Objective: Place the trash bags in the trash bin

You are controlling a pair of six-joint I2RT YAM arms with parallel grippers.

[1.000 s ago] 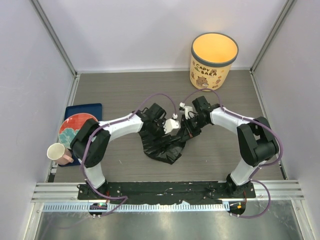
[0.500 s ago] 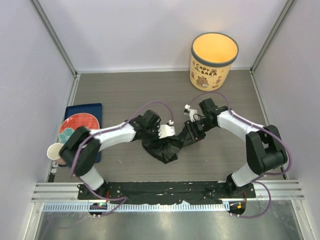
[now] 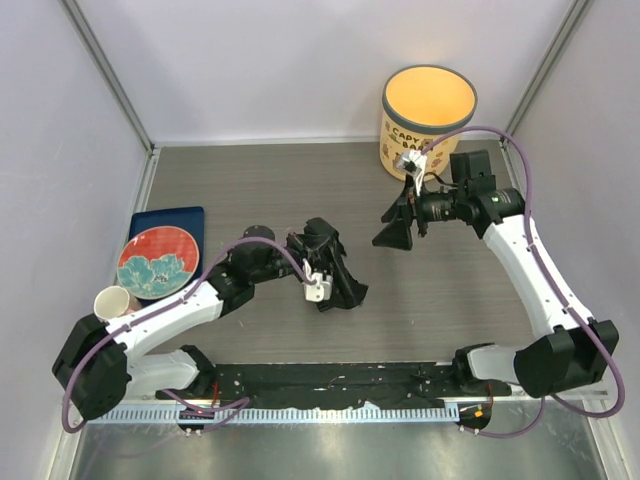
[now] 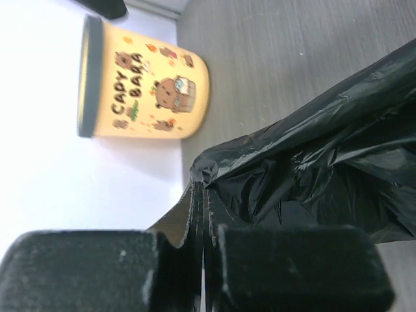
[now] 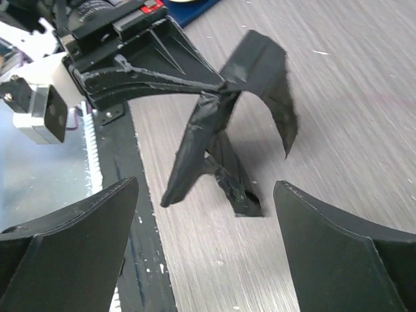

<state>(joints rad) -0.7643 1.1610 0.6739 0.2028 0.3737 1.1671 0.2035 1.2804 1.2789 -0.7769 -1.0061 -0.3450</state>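
- Closest to you, the left gripper (image 4: 201, 260) is pressed shut on a pinched fold of the trash bag (image 4: 312, 169). The film is gathered into a narrow ridge between its pads, which looks like a sensible hold on such slippery plastic.
- From that grip the bag hangs as a crumpled black sheet, low over the middle of the table (image 3: 250, 190). In the right wrist view its lower end seems to hang clear of the wood, so you are carrying all of it.
- A little farther out, the right gripper (image 3: 392, 230) has its jaws wide apart with nothing between them. It stands apart from the bag and faces it, probably placed to take a second hold and help open or lift the sheet.
- Farthest off, the trash bin (image 3: 420, 145) stands upright at the back right corner, mouth open upward, with no black film visible inside. The bag is well short of it, so the carry and drop are not yet done.
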